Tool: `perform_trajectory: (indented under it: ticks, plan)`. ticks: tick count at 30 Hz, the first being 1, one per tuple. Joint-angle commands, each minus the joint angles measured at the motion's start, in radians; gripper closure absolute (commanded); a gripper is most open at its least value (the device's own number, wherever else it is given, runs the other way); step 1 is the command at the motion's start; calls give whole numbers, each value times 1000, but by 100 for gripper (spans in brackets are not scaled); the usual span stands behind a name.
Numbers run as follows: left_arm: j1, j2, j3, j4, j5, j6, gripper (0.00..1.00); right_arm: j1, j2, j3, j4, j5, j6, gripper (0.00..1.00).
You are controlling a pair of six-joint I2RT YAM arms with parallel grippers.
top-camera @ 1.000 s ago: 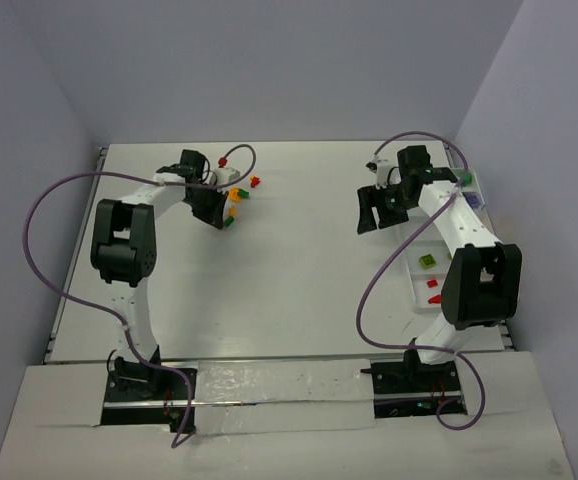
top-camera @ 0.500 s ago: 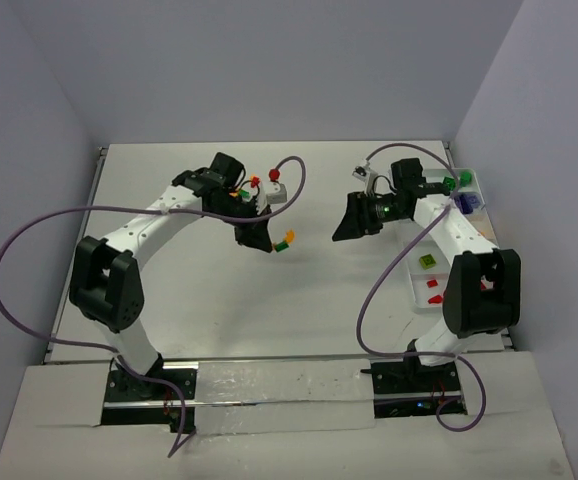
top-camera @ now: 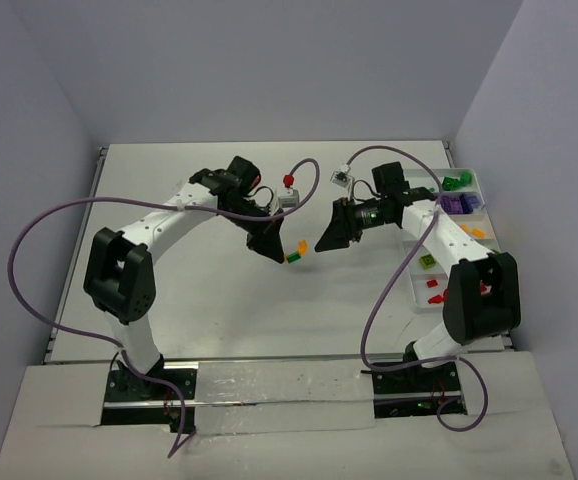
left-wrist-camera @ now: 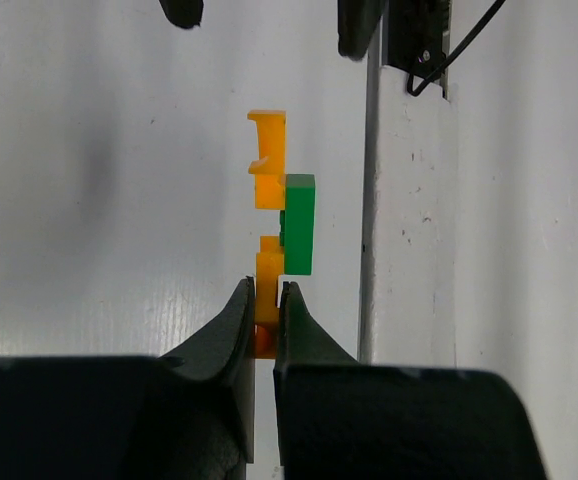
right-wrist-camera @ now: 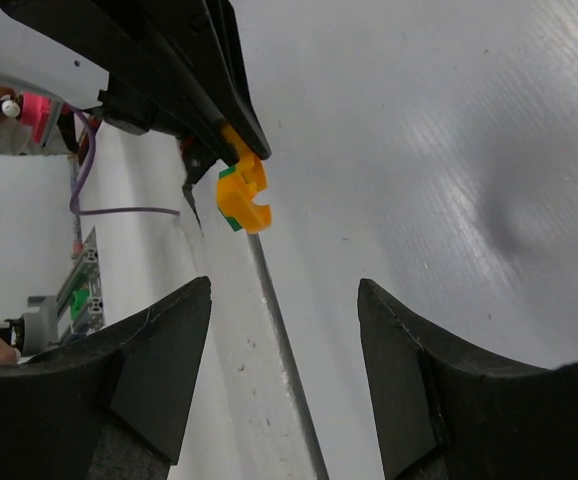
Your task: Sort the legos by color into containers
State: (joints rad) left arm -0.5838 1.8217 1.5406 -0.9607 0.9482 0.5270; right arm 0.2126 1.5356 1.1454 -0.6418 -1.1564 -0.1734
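Left wrist, notched orange legos [left-wrist-camera: 266,175], green block [left-wrist-camera: 298,225]

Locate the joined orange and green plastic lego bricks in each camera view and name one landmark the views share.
Top external: the joined orange and green plastic lego bricks are at mid-picture, between the two arms.
Left wrist: centre of the picture, sticking out past the fingertips.
Right wrist: upper left, beyond the open right gripper.
Shared landmark: the black left gripper pinching the bricks' end.
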Motion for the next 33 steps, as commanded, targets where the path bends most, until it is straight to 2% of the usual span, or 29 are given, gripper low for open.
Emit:
perform_trajectory:
  ticks: [1, 9, 21, 25, 27, 33]
  plan:
    - [-10, 10, 50, -15, 40, -1, 100, 31, 17, 43, 15, -45, -14, 33]
    - [-21, 25, 69, -25, 32, 9, 100, 66, 46, 73, 29, -37, 7, 34]
    - [-31, 35, 86, -29, 40, 9, 100, 93, 83, 96, 70, -9, 55, 42]
    - [-31, 42, 90, -25, 39, 7, 100, 100, 83, 97, 72, -14, 55, 54]
    - [-31, 44, 84, -11, 29, -3, 100, 103, 81, 93, 73, -25, 57, 63]
    - [-31, 69, 69, 27, 3, -32, 100, 108, 84, 82, 89, -25, 63, 81]
